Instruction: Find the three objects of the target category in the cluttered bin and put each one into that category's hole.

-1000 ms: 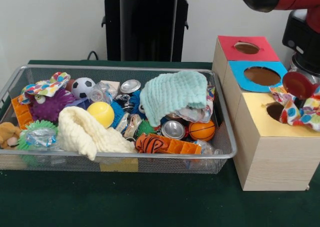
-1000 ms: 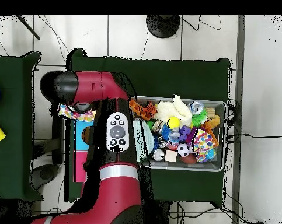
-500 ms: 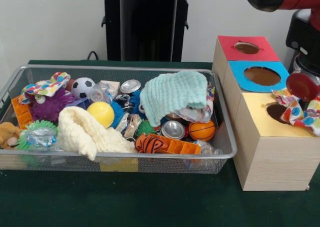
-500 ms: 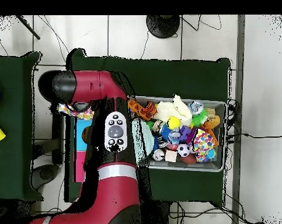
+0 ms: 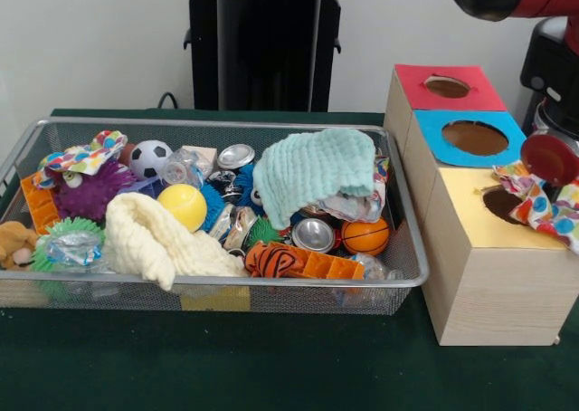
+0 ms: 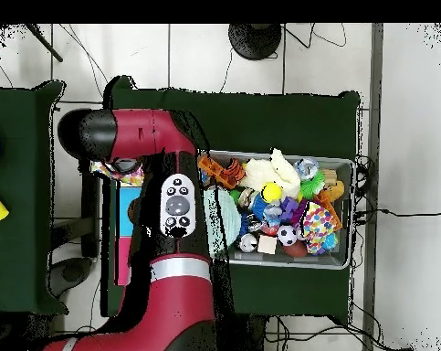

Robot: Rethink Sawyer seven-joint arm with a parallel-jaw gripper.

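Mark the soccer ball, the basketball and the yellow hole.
soccer ball (image 5: 149, 157): front view, middle of its face.
basketball (image 5: 365, 236): front view, centre of the orange skin.
yellow hole (image 5: 499, 204): front view, dark opening left of the cloth.

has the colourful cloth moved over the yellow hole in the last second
Yes. In the front view the colourful cloth has shifted slightly right, uncovering more of the yellow box's hole.

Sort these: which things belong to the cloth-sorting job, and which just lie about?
Job: multicoloured patterned cloth; yellow-topped wooden box; mint green knitted cloth; cream fluffy cloth.
Lying about: black-and-white soccer ball; small orange basketball; plain yellow ball; silver metal can.
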